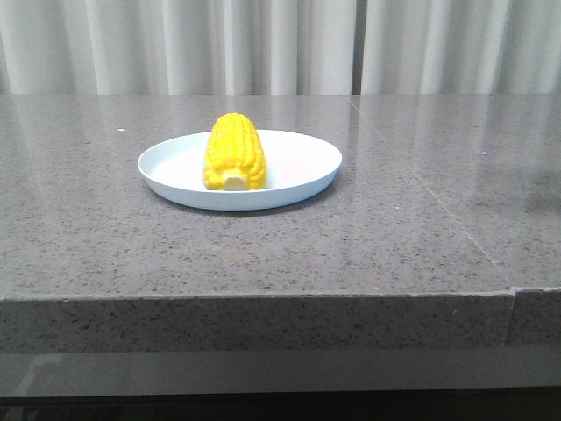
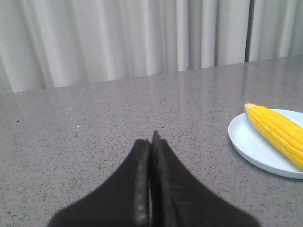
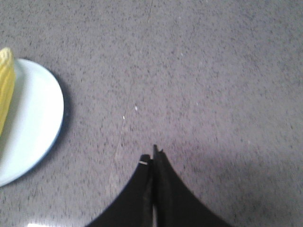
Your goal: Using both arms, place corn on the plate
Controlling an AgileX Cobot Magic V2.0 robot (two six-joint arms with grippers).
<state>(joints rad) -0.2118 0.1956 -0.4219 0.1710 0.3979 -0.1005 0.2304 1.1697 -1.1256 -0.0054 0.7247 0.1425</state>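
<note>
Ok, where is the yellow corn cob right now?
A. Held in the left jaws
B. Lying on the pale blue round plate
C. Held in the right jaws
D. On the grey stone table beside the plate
B: the yellow corn cob lies on the pale blue round plate, cream stub toward the camera; both sets of jaws are shut, holding nothing.

Probably a lab or staged test room rather than a home kitchen: a speckled grey stone-look table [image 1: 263, 254] stands before plain pale pleated curtains [image 1: 263, 44] that close off the whole background.
</note>
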